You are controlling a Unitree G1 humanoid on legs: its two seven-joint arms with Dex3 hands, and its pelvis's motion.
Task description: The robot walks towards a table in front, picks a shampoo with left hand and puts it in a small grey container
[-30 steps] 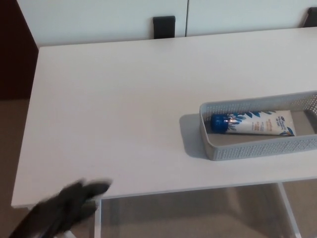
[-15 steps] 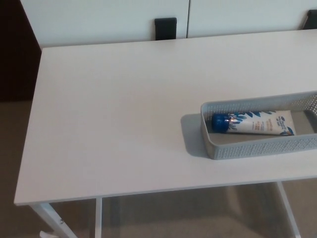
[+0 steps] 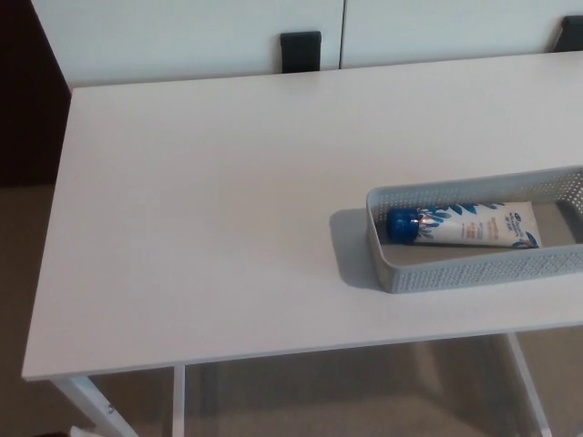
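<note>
Lying on its side inside the grey container (image 3: pixel 474 269), shampoo tube (image 3: pixel 469 227): white body, blue leaf print, some small orange print. Its blue cap (image 3: pixel 401 225) points to the container's left end and the flat tail points to the right end. Tube runs lengthwise along the container floor, between the two long walls, fully inside.

Container is long and rectangular with perforated mesh walls. Its right end is cut off by the picture edge. It stands flat on the white table (image 3: pixel 209 209), on the right part near the front edge, and throws a soft shadow on the tabletop just left of its left wall.

Well behind the container, past the table's far edge, a black block (image 3: pixel 301 50) sits against white panels (image 3: pixel 182 36). A second dark block (image 3: pixel 569 32), behind the container's right end, is cropped by the corner.

Below and in front of the container a white table leg (image 3: pixel 528 382) shows. Another leg (image 3: pixel 91 405) is far to the container's lower left. Brown floor (image 3: pixel 27 273) lies beyond the table's left edge.

Left hand and right hand: neither shows in the head view, so I cannot tell whether the fingers are apart or together.
</note>
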